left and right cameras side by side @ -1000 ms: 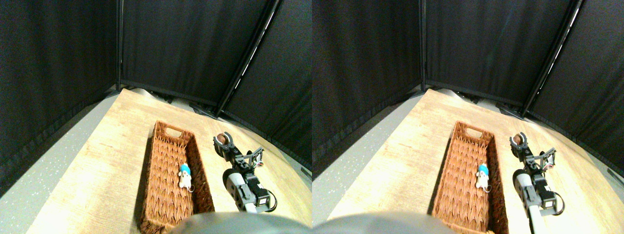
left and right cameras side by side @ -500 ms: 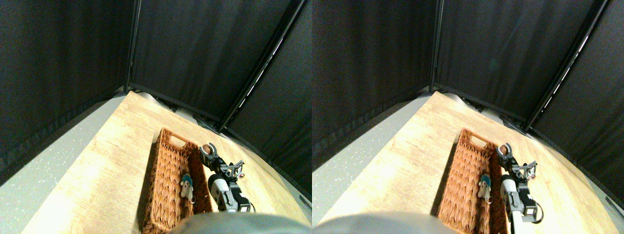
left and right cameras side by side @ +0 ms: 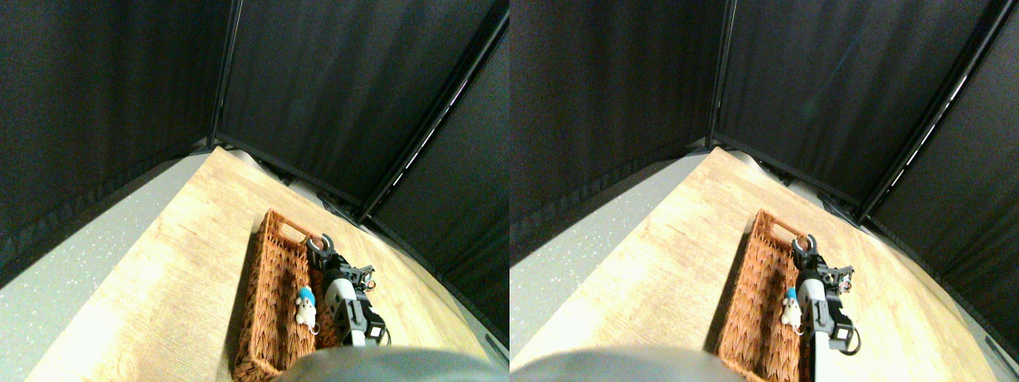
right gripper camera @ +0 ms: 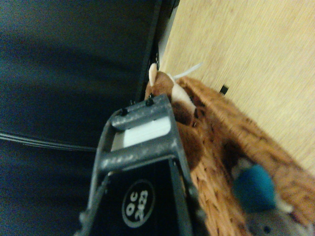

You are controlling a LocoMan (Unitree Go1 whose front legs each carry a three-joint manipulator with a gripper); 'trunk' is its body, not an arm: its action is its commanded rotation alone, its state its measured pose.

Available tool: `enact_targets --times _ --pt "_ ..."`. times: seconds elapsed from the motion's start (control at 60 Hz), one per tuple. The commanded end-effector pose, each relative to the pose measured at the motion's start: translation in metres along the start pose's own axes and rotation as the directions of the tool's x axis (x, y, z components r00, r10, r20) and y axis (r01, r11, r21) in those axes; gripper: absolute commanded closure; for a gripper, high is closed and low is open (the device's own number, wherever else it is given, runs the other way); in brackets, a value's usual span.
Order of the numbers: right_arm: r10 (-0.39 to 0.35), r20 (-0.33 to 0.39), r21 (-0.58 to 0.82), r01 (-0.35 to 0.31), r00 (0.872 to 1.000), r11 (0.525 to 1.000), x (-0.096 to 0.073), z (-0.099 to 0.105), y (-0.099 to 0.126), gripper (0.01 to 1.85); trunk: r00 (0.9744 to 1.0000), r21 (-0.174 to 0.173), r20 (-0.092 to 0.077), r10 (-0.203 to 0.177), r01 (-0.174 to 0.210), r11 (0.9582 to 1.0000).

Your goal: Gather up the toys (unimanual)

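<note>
My right gripper (left and right cameras side by side: pixel 322 247) is shut on a small brown plush toy (left and right cameras side by side: pixel 318 239) and holds it over the far right rim of the woven basket (left and right cameras side by side: pixel 269 239). In the wrist view the brown toy (right gripper camera: pixel 183 123), with its cream ears, sits against the dark jaw, right above the basket's rim (right gripper camera: pixel 231 132). A white toy with a blue hat (left and right cameras side by side: pixel 306 305) lies inside the basket against its right wall. That white and blue toy (right gripper camera: pixel 255 191) also shows blurred in the wrist view.
The basket stands on a light wooden tabletop (left and right cameras side by side: pixel 183 270). Grey speckled floor (left and right cameras side by side: pixel 72 255) lies to the left. Black curtain panels on dark poles (left and right cameras side by side: pixel 334 95) close in the far side and both flanks.
The camera has shifted. The gripper with the brown toy has moved left, from the bare table right of the basket to above the basket's right rim. The white toy has stayed put.
</note>
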Motion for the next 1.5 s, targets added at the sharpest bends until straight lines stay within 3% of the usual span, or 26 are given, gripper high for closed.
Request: enact_targets --times 0.017,0.083,0.267,0.383,0.483,0.533,0.617,0.717,0.833,0.867,0.917,1.05,1.167,1.233,1.367,1.417,1.5 --pt "0.017 0.035 -0.038 -0.016 0.999 0.999 -0.004 0.008 0.009 0.76 0.9997 0.009 -0.019 0.013 -0.013 0.9999" --pt "0.030 0.048 -0.058 -0.027 0.998 0.998 -0.004 0.011 0.009 0.69 0.9998 0.018 -0.020 0.008 -0.007 0.9998" --pt "0.042 0.099 -0.047 -0.037 0.994 0.998 -0.004 0.024 0.004 0.86 0.9996 0.041 -0.026 -0.014 0.015 0.9990" --pt "0.013 0.139 -0.039 -0.008 0.990 0.999 -0.007 0.039 0.001 0.92 0.9990 0.056 -0.032 -0.030 0.032 0.9979" --pt "0.022 0.188 -0.046 -0.013 0.982 0.999 -0.010 0.053 -0.003 1.03 0.9978 0.073 -0.037 -0.055 0.057 0.9957" --pt "0.051 0.211 -0.060 -0.039 0.976 0.997 -0.013 0.062 -0.006 1.20 0.9969 0.085 -0.041 -0.067 0.070 0.9939" --pt "0.071 0.254 -0.123 -0.041 0.965 0.992 -0.016 0.080 -0.011 1.25 0.9947 0.102 -0.046 -0.092 0.096 0.9901" --pt "0.046 0.306 -0.080 -0.023 0.951 0.997 -0.026 0.099 -0.014 1.24 0.9919 0.125 -0.053 -0.115 0.121 0.9848" --pt "0.032 0.399 -0.066 -0.006 0.916 0.998 -0.042 0.117 -0.018 1.19 0.9884 0.146 -0.065 -0.137 0.146 0.9785" --pt "0.035 0.403 -0.068 -0.008 0.914 0.998 -0.044 0.120 -0.019 1.21 0.9872 0.152 -0.069 -0.144 0.153 0.9764" --pt "0.025 0.455 -0.079 0.012 0.890 0.997 -0.052 0.126 -0.023 1.21 0.9856 0.160 -0.076 -0.152 0.162 0.9737" --pt "-0.007 0.500 -0.020 0.019 0.866 1.000 -0.069 0.135 -0.037 1.21 0.9809 0.180 -0.091 -0.172 0.186 0.9658" --pt "-0.003 0.497 0.021 -0.008 0.868 1.000 -0.079 0.135 -0.051 1.21 0.9768 0.194 -0.107 -0.186 0.204 0.9597" --pt "-0.031 0.509 0.026 0.021 0.860 0.999 -0.089 0.133 -0.062 1.15 0.9754 0.200 -0.114 -0.189 0.209 0.9572" --pt "-0.035 0.505 0.079 -0.006 0.862 0.997 -0.098 0.128 -0.078 1.10 0.9739 0.208 -0.119 -0.193 0.215 0.9542" --pt "-0.043 0.515 0.099 -0.010 0.856 0.995 -0.103 0.125 -0.082 1.07 0.9711 0.216 -0.130 -0.200 0.225 0.9502" --pt "-0.045 0.514 0.108 -0.013 0.856 0.994 -0.110 0.120 -0.087 1.06 0.9695 0.219 -0.133 -0.206 0.231 0.9479"
